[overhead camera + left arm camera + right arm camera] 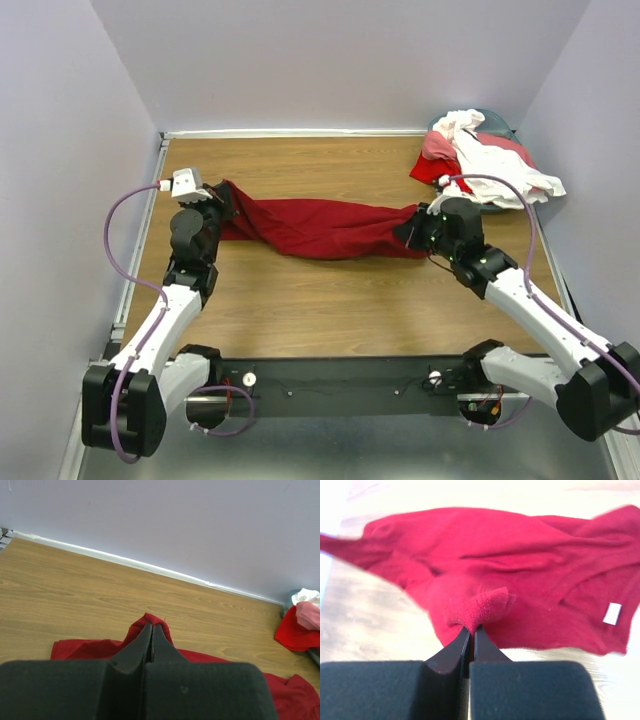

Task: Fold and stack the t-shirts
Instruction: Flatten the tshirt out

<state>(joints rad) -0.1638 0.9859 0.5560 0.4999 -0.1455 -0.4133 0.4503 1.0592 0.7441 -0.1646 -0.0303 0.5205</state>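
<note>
The large dark crimson t-shirt (315,226) lies stretched as a long band across the middle of the wooden table (300,310). My left gripper (222,204) is shut on its left end; in the left wrist view the cloth (150,622) bunches over the closed tips (151,627). My right gripper (412,226) is shut on its right end; in the right wrist view a stitched fold (487,607) sits pinched in the tips (471,629). The other t-shirts, white (500,165), red and pink (498,124), lie heaped in a teal basket at the far right corner.
Lavender walls close the table at the back and both sides. A white tag (611,613) shows on the crimson shirt. The heap (302,622) shows at the right edge of the left wrist view. Bare wood lies in front of and behind the shirt.
</note>
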